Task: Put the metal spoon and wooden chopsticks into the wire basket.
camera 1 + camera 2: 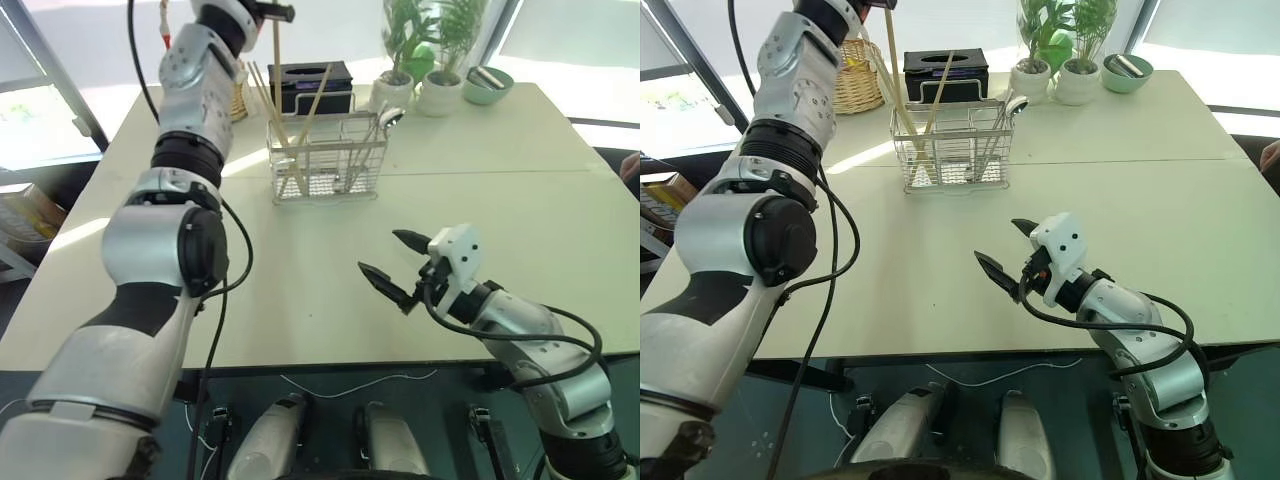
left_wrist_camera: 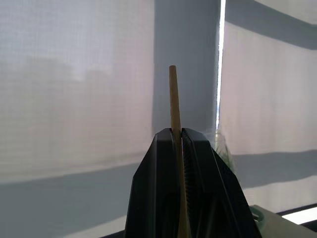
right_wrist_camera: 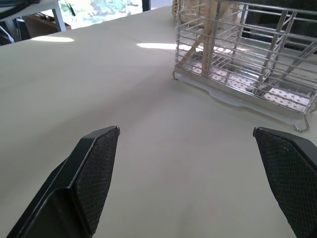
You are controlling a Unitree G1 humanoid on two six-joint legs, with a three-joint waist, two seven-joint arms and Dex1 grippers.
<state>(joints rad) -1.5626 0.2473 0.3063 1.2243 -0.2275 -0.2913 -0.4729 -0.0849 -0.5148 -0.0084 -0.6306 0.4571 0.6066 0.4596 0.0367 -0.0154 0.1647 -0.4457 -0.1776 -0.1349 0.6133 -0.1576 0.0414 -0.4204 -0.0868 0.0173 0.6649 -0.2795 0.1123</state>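
The wire basket (image 1: 325, 160) stands on the table's far middle. The metal spoon (image 1: 386, 118) is upright in its right end, bowl up, and wooden chopsticks (image 1: 312, 100) lean in its left part. My left gripper (image 1: 283, 12) is raised high above the basket's left end, shut on another chopstick (image 2: 173, 99). This chopstick (image 1: 892, 70) hangs almost upright, and its lower end reaches the basket's left end; I cannot tell if it is inside. My right gripper (image 1: 378, 252) hovers low over the near table, open, with nothing between its fingers (image 3: 94, 168), pointing toward the basket (image 3: 247, 54).
Behind the wire basket are a black tissue box (image 1: 315, 85) and a round wicker basket (image 1: 858, 75). Two potted plants (image 1: 410, 60) and a green bowl (image 1: 487, 85) stand at the back right. Bare tabletop (image 1: 300, 290) lies between the basket and the front edge.
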